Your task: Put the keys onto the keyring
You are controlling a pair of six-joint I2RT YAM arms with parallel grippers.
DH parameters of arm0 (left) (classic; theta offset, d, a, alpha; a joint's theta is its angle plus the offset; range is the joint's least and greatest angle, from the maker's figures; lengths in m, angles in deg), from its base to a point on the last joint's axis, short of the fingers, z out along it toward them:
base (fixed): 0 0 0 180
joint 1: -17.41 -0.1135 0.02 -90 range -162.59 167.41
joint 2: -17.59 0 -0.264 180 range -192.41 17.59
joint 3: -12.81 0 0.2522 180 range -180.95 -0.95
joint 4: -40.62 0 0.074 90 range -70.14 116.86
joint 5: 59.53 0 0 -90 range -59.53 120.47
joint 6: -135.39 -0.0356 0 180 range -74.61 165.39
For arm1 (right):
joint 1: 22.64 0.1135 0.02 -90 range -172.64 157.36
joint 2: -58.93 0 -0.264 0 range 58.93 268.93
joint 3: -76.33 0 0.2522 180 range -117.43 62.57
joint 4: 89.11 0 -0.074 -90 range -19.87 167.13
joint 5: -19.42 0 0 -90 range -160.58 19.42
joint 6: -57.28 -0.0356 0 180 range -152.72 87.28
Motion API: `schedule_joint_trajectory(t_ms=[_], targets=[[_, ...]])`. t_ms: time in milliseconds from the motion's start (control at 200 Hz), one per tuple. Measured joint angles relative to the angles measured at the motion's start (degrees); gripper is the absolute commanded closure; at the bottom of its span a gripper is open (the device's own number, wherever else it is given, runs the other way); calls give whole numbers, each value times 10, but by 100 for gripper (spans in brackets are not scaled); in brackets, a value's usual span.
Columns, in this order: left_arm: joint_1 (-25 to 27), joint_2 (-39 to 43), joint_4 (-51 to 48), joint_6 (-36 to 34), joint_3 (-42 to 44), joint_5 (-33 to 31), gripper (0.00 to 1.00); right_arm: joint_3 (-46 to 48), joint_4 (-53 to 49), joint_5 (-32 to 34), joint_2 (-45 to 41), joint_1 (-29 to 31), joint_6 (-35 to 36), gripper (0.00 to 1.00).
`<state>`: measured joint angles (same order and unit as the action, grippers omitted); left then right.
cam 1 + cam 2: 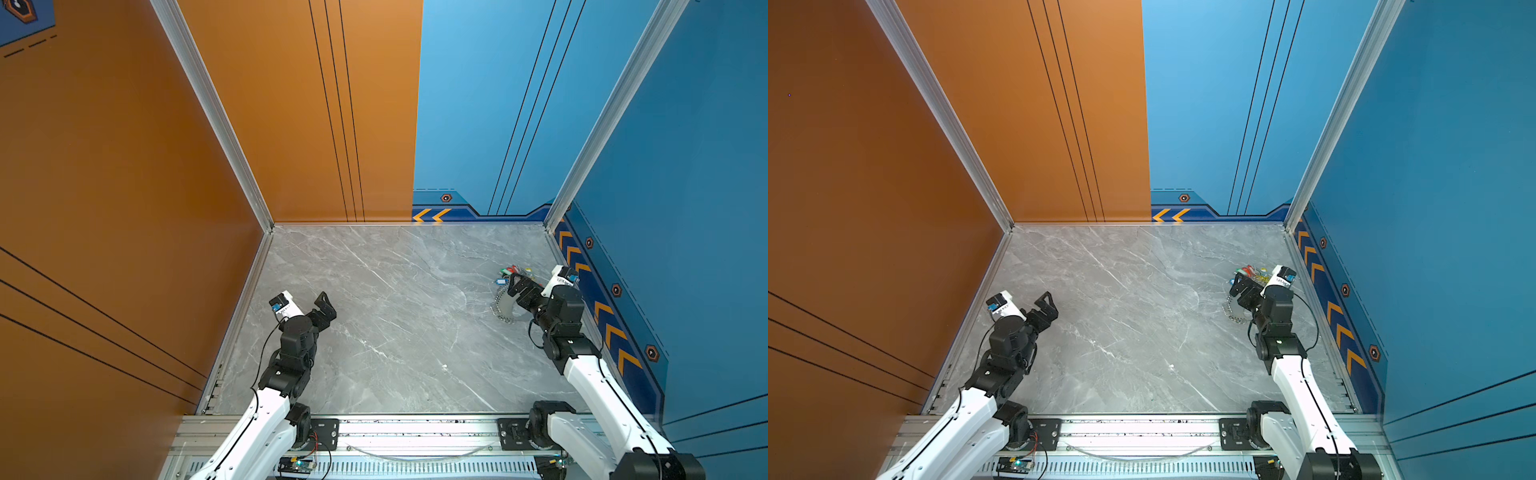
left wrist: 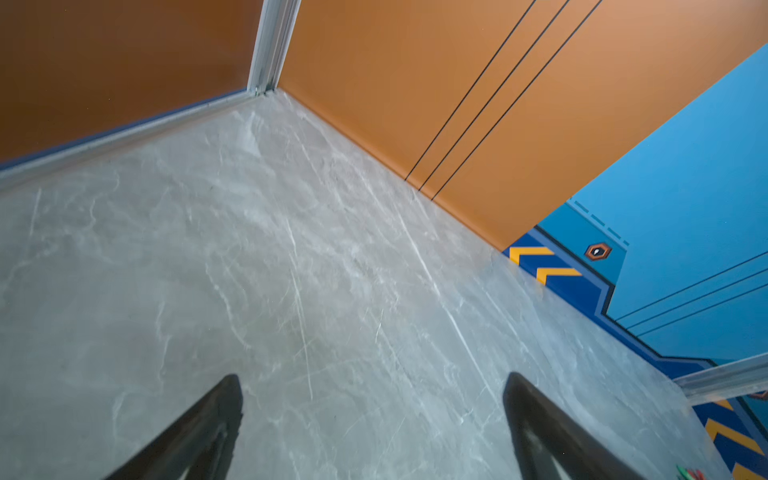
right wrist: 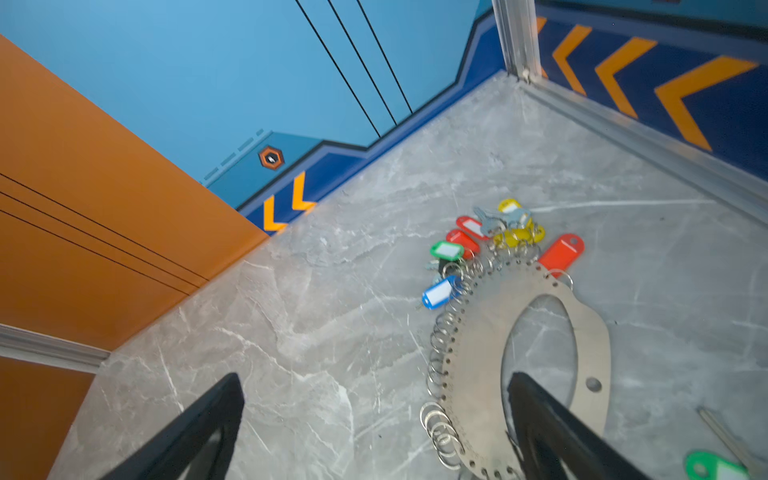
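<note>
The keyring (image 3: 473, 340) is a flat tan oval plate edged with small silver rings, lying at the table's right side in both top views (image 1: 505, 306) (image 1: 1233, 311). A bunch of keys (image 3: 490, 237) with green, blue, red and yellow tags sits at its far end (image 1: 513, 272) (image 1: 1252, 271). One loose green-tagged key (image 3: 706, 465) lies on the other side of the plate. My right gripper (image 3: 374, 378) hovers open over the keyring (image 1: 517, 286), one finger above the oval hole and the other above bare table. My left gripper (image 2: 372, 376) is open and empty at the left (image 1: 326, 305).
The grey marble table (image 1: 395, 332) is boxed in by an orange wall (image 1: 124, 208) on the left, orange and blue panels at the back, and a blue wall (image 1: 685, 208) on the right. An aluminium rail (image 1: 415, 432) runs along the front edge.
</note>
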<state>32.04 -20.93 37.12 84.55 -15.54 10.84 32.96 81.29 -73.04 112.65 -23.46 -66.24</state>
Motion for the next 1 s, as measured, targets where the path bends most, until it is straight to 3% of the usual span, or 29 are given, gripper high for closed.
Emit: schedule_joint_trajectory(t_ms=[455,1001], targets=[[30,-178,-3,-48,-69,110,2,-146,-154,32,245,-4,-13,0],[31,-180,-11,-68,-70,107,2,-224,-192,32,407,26,-37,0]])
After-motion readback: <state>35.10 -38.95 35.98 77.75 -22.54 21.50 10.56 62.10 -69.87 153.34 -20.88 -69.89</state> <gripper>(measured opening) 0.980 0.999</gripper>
